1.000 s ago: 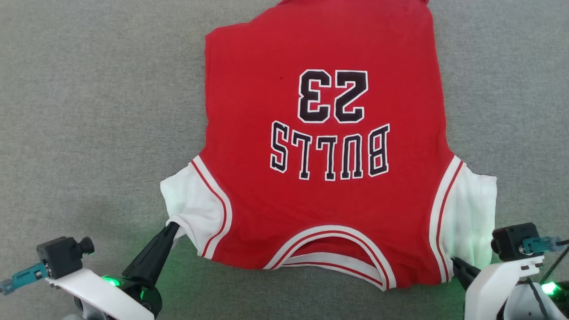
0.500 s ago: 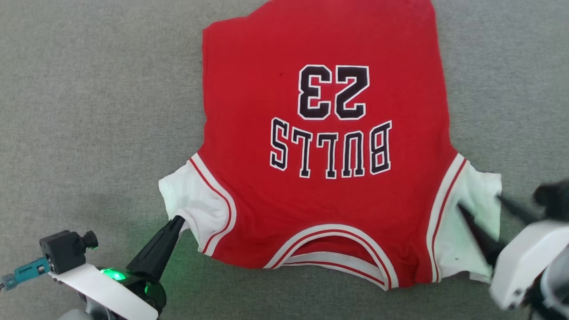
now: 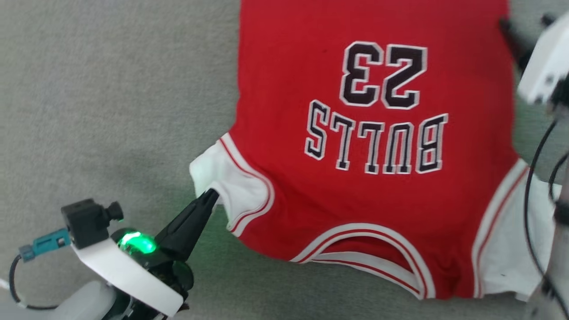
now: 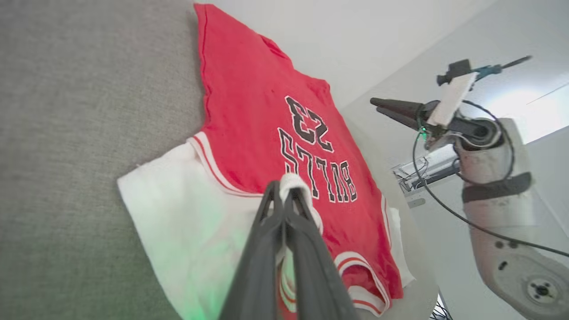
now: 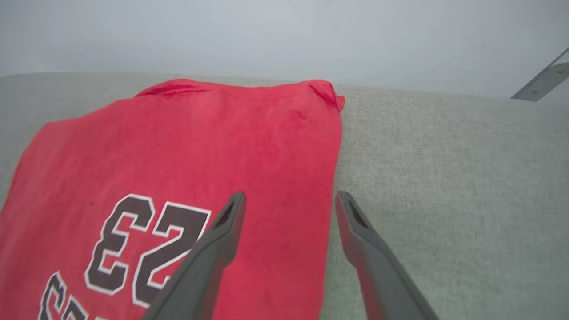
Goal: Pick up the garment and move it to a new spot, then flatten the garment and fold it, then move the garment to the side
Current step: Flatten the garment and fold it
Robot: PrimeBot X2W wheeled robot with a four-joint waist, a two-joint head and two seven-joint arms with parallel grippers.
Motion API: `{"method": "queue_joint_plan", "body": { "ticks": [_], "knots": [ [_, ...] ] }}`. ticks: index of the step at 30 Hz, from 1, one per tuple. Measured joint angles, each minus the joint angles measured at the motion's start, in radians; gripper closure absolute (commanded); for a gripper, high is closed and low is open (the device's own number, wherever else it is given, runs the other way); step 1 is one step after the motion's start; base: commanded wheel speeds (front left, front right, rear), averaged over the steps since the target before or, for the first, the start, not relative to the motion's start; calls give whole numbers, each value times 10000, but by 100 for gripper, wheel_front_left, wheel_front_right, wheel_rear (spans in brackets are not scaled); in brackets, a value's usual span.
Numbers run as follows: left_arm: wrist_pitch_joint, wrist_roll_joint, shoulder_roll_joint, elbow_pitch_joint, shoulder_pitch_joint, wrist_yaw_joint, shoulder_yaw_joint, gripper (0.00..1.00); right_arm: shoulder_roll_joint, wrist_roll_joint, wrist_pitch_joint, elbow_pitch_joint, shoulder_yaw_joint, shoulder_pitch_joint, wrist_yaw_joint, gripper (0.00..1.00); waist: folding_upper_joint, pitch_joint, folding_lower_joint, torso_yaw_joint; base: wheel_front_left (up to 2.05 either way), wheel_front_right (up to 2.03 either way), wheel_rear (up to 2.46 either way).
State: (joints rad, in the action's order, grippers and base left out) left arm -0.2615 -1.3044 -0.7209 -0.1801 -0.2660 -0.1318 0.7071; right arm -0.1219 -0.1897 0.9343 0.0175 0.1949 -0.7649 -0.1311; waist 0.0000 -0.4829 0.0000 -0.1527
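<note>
Trouble at eight o'clock: the left gripper (image 3: 210, 197) has fingers clenched on the white sleeve (image 3: 226, 178) of the garment (image 3: 355, 186), flat on the grey tabletop (image 3: 89, 89), while at two o'clock the right gripper (image 5: 290, 199) hangs fingers apart, empty, so a one-sided tug could skew it.

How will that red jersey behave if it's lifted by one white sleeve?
Probably floppy: the jersey bunches where the left claw pinches its sleeve. Likely light: it lies thin and flat on the grey cloth surface.
</note>
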Motion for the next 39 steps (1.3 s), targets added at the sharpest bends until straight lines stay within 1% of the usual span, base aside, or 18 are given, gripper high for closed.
{"method": "queue_joint_plan", "body": {
  "ticks": [2, 5, 11, 14, 17, 21, 22, 23, 24, 30, 34, 37, 39],
  "knots": [
    [0, 33, 17, -205, -241, 0, 63, 100, -180, 694, 23, 892, -2, -884, 0, 0, 0, -214, 0, -231, 0, 0, 0],
    [0, 82, 84, -483, -467, 0, 167, 100, -293, 1544, 174, 1942, 324, -2038, 2, 0, 0, -595, 0, -544, 0, 0, 0],
    [0, 81, 123, -709, -1010, 0, 681, 100, -500, 3101, 629, 3363, 1076, -3613, 0, 0, 0, -1342, 0, -1187, 0, 0, 0],
    [0, 31, 169, -721, -1234, 0, 742, 100, -389, 3958, 915, 3797, 1455, -4101, 2, 0, 0, -1714, 0, -1413, 0, 0, 0],
    [0, 10, 234, -763, -1399, 0, 794, 100, -119, 4869, 1256, 3887, 1981, -4690, 0, 0, 0, -2024, 0, -1556, 0, 0, 0],
    [0, -4, 251, -794, -1471, 0, 861, 100, 159, 5310, 1613, 4052, 2431, -5036, 2, 0, 0, -2214, 0, -1684, 0, 0, 0],
    [0, -13, 251, -794, -1483, 0, 855, 100, 199, 5375, 1666, 4080, 2428, -5068, 4, 6, 0, -2235, 0, -1688, 0, 0, 0],
    [0, -40, 251, -796, -1494, 0, 840, 100, 226, 5396, 1703, 4115, 2408, -5108, 4, 59, 0, -2248, 0, -1683, 0, 0, 0],
    [0, -46, 253, -802, -1509, 0, 809, 100, 261, 5402, 1710, 4138, 2405, -5156, 4, 100, 0, -2261, 0, -1674, 0, 0, 0],
    [0, -46, 236, -819, -1525, 0, 612, 100, 522, 5405, 1260, 4213, 2600, -5264, -6, 100, 0, -2305, 0, -1511, 0, 0, 0],
    [0, -44, 249, -752, -1420, 0, 368, 100, 548, 5066, 972, 4439, 2548, -5197, -10, 100, 0, -2105, 0, -1336, 0, 0, 0],
    [-2, -44, 240, -677, -1179, 0, 104, 100, 391, 4589, 895, 4541, 1946, -4798, -6, 100, 0, -1818, 0, -1175, 0, 0, 0],
    [-2, -46, 205, -633, -953, 0, -48, 100, 163, 3998, 1030, 4514, 1335, -4363, -2, 100, 0, -1580, 0, -1042, 0, 0, 0]
  ]
}}
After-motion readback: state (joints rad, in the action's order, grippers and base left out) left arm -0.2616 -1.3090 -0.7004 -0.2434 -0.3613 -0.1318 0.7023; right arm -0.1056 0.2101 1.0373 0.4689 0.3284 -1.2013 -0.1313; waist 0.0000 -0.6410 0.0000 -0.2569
